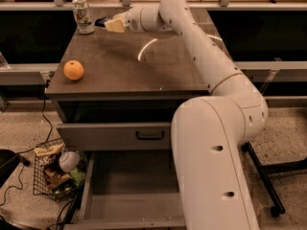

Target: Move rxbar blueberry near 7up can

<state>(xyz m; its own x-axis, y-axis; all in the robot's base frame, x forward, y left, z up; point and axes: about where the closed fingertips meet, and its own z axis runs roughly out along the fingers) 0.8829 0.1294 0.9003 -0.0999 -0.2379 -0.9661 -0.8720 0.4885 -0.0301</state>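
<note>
Far left, on the floor: we note a wire basket [53, 175] holding mixed packets and a pale round object, next to the cabinet's open bottom drawer [129, 193].

Tabletop [158, 71], left side: an orange [73, 70] sits near the front-left corner, well apart from everything else on the top.

Back-left corner: the 7up can [83, 16] stands upright, with its green label markings facing us.

Just right of the can: the rxbar blueberry [100, 21] shows as a small dark shape sticking out of the gripper toward the can. It is just beside the can, with only a narrow gap visible between them. We cannot tell whether the bar touches the tabletop or is held slightly above it.

The gripper [109, 23] is over the back-left part of the table, pointing left at the can. We read its jaws as closed on the bar, with the tan fingers [117, 25] clamping the bar's right end.

Centre: below the tabletop, the upper drawer [115, 137] is shut, and its handle is dark.

Right: the white arm [201, 47] reaches from the gripper back across the table and down to the robot's large body [211, 166] in the foreground. A dark leg with a caster [274, 209] stands on the speckled floor at the far right.
</note>
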